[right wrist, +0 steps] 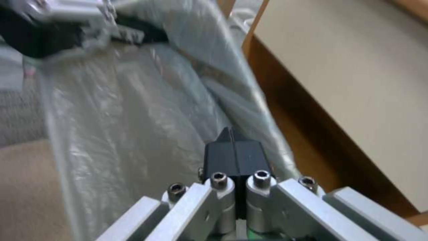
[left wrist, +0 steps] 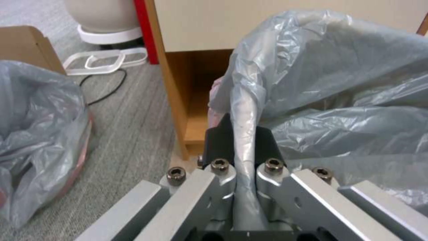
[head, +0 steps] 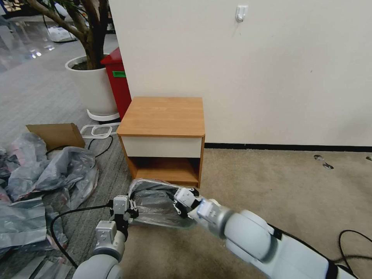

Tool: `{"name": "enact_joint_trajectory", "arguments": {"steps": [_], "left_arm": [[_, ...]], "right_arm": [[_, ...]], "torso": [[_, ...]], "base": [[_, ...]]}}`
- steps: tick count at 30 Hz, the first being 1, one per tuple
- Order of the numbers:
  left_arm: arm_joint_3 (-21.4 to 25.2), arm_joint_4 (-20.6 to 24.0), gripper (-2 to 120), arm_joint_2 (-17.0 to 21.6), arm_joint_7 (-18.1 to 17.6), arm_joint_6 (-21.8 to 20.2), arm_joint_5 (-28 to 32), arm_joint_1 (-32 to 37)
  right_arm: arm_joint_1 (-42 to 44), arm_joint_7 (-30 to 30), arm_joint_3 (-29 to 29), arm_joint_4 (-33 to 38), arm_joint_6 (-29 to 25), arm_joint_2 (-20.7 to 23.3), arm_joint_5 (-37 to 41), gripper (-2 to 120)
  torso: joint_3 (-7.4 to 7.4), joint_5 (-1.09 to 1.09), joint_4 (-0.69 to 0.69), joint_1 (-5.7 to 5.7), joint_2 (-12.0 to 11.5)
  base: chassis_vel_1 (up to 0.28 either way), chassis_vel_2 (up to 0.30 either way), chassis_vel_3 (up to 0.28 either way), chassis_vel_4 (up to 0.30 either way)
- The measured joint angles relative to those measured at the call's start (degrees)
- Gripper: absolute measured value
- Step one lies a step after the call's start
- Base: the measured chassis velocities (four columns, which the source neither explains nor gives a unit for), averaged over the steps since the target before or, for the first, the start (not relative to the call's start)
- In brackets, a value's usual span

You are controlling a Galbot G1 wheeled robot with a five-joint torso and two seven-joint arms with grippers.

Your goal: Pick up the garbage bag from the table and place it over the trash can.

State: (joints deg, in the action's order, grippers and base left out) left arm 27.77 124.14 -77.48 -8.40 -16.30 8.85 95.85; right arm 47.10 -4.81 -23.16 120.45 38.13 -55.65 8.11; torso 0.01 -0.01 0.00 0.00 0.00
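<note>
Jaws of left gripper [left wrist: 243, 140] pinch garbage bag [left wrist: 339, 100] beside table [head: 162, 116].

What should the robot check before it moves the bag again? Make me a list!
1. Left pincer holding the garbage bag: ok, a twisted strip of plastic is pinched between its fingers.
2. Right pincer holding the bag: cannot tell; its fingers are shut at the bag's edge, but no plastic shows between them.
3. Bag off the table: ok, the tabletop is bare and the bag is low in front of it.
4. Bag mouth spread open: ok, stretched between both pincers.
5. Trash can under the bag: cannot tell, the plastic hides what is beneath.
6. Bag apart from the heap of other bags: ok.
</note>
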Motion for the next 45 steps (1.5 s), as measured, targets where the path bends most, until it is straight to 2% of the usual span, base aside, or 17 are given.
{"name": "enact_joint_trajectory", "arguments": {"steps": [2, 8, 22, 32, 40, 45], "left_arm": [[-0.2, -0.4, 0, -0.5, 0.0, 0.1, -0.4, 0.0], [-0.5, -0.4, 0, -0.6, 0.0, 0.2, -0.7, 0.1], [-1.6, 0.8, 0, -1.3, 0.1, 0.2, -1.0, 1.0], [-2.4, 2.3, 0, -2.2, -0.1, -0.3, -2.0, 2.0], [-2.9, 3.3, 0, -3.2, -0.3, -0.6, -2.6, 2.6], [-2.5, 2.4, 0, -3.1, -0.8, -1.6, -1.9, 1.5]], "right_arm": [[-3.2, -0.5, -3.7, -3.4, 1.3, -0.7, 0.5, 0], [-6.1, -1.9, -7.5, -10.1, 1.7, -3.2, -0.6, 0], [-11.0, -2.4, -12.9, -17.6, 2.1, -7.2, -1.8, 0], [-13.0, -2.6, -15.1, -22.6, 0.9, -8.3, -2.4, 0], [-13.0, -2.4, -15.4, -24.3, 0.0, -9.0, -2.4, 0], [-11.2, -2.2, -14.0, -20.8, -0.4, -7.7, -2.4, 0]], "torso": [[0.00, 0.00, 0.01, 0.00, 0.0], [0.00, 0.01, 0.00, 0.00, 0.0], [0.00, 0.01, 0.00, 0.00, 0.0], [-0.01, 0.01, 0.00, 0.00, 0.0], [0.00, 0.01, 0.00, 0.00, 0.0], [-0.01, 0.01, 0.00, 0.00, 0.0]], "base": [[0.000, 0.000, 0.000, 0.000], [0.000, 0.000, 0.000, 0.000], [0.000, 0.000, 0.000, 0.000], [0.000, 0.000, 0.000, 0.000], [0.000, 0.000, 0.000, 0.000], [0.000, 0.000, 0.000, 0.000]]}}
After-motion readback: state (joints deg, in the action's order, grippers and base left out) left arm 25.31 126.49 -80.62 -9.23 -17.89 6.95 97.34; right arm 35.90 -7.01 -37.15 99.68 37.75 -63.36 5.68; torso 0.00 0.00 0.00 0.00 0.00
